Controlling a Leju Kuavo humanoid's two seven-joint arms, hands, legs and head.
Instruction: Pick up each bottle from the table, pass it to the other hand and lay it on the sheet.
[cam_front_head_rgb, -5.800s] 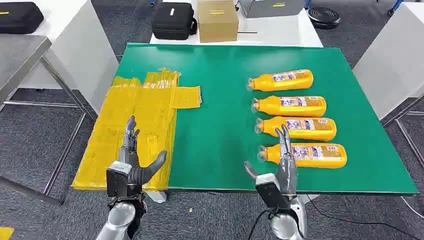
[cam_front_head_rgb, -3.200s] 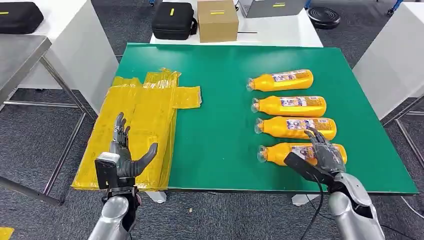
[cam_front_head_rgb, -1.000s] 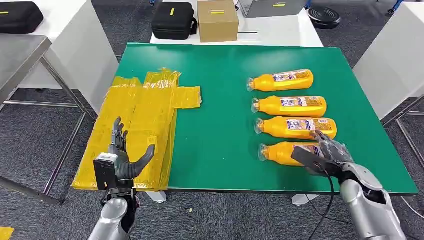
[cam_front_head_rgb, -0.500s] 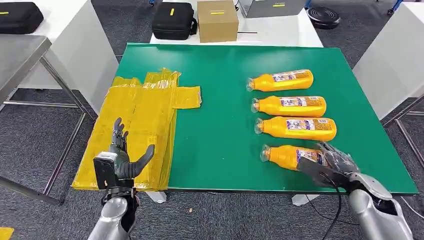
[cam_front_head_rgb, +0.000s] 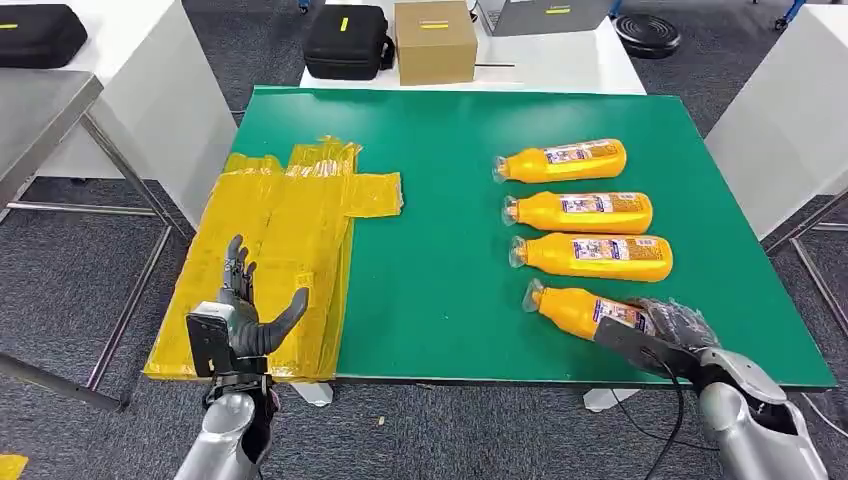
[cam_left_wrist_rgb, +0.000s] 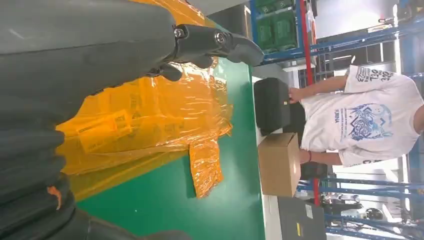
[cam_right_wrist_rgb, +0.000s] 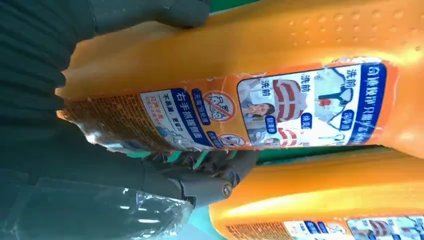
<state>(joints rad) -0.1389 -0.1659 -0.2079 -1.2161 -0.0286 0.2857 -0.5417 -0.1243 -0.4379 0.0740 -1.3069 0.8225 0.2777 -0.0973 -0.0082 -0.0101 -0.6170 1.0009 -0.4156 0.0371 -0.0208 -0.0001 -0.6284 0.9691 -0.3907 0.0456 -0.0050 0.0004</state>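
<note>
Currently the right hand (cam_front_head_rgb: 668, 330) grips the base end of the nearest bottle (cam_front_head_rgb: 585, 311), which lies tilted near the front edge of the green table (cam_front_head_rgb: 450, 200). Left hand (cam_front_head_rgb: 245, 320) hovers empty, fingers spread, over the yellow sheet (cam_front_head_rgb: 280, 250).

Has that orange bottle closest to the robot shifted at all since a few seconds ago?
Yes. The nearest bottle, gripped by the right hand, has swung askew: its cap end now sits closer to the third bottle, no longer parallel with it.

Four orange bottles lie on their sides; the nearest bottle (cam_front_head_rgb: 585, 311) sits askew, gripped at its base. The yellow sheet (cam_front_head_rgb: 275, 255) lies flat, well apart.
</note>
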